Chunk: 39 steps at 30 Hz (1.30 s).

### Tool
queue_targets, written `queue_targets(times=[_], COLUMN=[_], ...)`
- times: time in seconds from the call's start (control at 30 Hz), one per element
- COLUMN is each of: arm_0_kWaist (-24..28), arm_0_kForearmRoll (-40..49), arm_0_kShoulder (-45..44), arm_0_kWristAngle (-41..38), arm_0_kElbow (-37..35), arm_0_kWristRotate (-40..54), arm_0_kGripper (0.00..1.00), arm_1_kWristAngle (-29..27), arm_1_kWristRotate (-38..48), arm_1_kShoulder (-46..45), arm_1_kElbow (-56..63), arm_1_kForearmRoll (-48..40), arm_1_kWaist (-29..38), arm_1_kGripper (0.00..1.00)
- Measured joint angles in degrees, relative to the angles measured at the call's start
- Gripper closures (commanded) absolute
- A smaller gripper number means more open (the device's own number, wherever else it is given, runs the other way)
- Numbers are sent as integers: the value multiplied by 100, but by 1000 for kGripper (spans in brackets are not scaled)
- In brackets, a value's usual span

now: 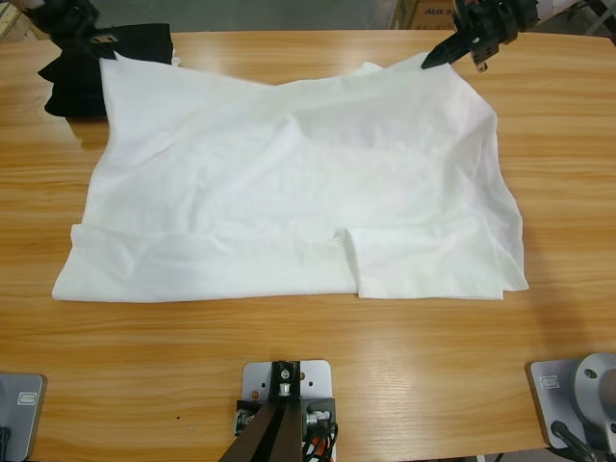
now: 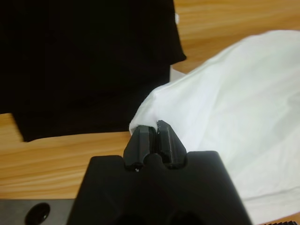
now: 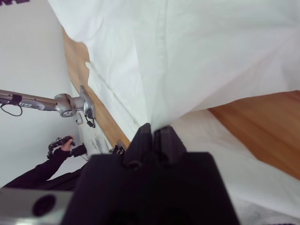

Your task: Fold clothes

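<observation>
Between the two claws the white T-shirt (image 1: 289,202) has its far edge held up off the tabletop (image 1: 308,375), its near hem turned up in one fold. Left claw (image 2: 156,129) pinches one far corner beside a black garment (image 2: 89,61); right claw (image 3: 153,132) is clamped on the other. Most folding remains.

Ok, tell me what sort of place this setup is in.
Probably a robotics lab or workshop, not a home. A white T-shirt lies partly on a long wooden table beside a black garment, with the left gripper and right gripper each pinching the shirt. A person's hand holds a controller.
</observation>
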Motion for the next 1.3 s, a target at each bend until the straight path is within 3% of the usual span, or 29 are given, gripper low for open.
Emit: queue_targets(times=[0.17, 0.37, 0.8, 0.97, 1.13, 1.3], arm_0_kWaist=[369, 388, 392, 632, 786, 671], arm_0_kForearmRoll=[0, 2, 2, 2, 30, 57], arm_0_kShoulder=[-333, -397, -663, -1048, -1466, -1539], arm_0_kWristAngle=[-606, -1621, -1699, -1937, -2962, -3482], arm_0_kElbow=[421, 1205, 1500, 1676, 2354, 3269], arm_0_kWristRotate=[316, 381, 382, 382, 382, 382], arm_0_kGripper=[1000, 1000, 1000, 1000, 1000, 1000], arm_1_kWristAngle=[35, 68, 342, 322, -320, -1163], arm_1_kWristRotate=[0, 23, 59, -13, 206, 799], arm_1_kShoulder=[-78, -409, -1094, -1194, -1212, -1376], arm_1_kElbow=[323, 679, 1407, 1950, 2650, 2892], arm_1_kForearmRoll=[-6, -6, -6, -176, -269, -279], arm_1_kWaist=[0, 15, 579, 676, 608, 102], arm_1_kGripper=[1000, 1000, 1000, 1000, 1000, 1000])
